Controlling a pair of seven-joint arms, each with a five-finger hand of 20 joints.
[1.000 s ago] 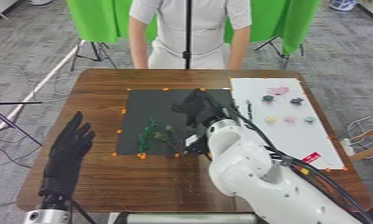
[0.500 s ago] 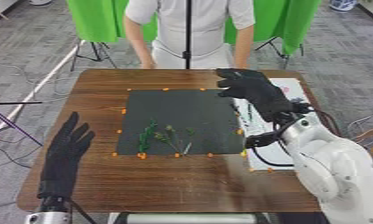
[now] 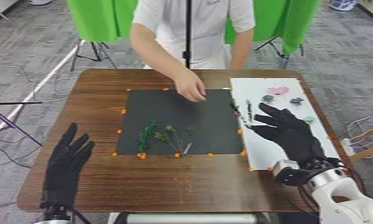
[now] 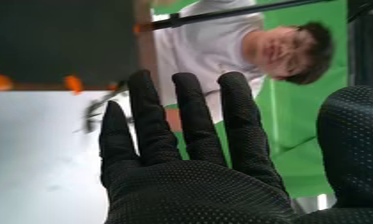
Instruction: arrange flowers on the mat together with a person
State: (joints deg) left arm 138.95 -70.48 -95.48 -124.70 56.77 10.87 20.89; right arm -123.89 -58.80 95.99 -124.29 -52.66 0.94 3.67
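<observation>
Brown wooden table (image 3: 165,185) live, black mat (image 3: 160,107), white sheet (image 3: 252,87). My black-gloved left hand (image 3: 65,167) is straight-fingered by the table's left edge; my black-gloved right hand (image 3: 293,134) spreads wide above the sheet. Person's hand (image 3: 189,87) over the mat's far edge, green leafy stems (image 3: 147,136) by its near-left corner, pink flower (image 3: 278,90) up the sheet's far end.

Place: a robotics lab, by the looks
Arm (image 3: 345,197): white, robotic
Backdrop (image 3: 95,20): green, hanging
Floor (image 3: 40,42): cables (image 3: 19,161) trailing, tripod (image 3: 99,52) standing
</observation>
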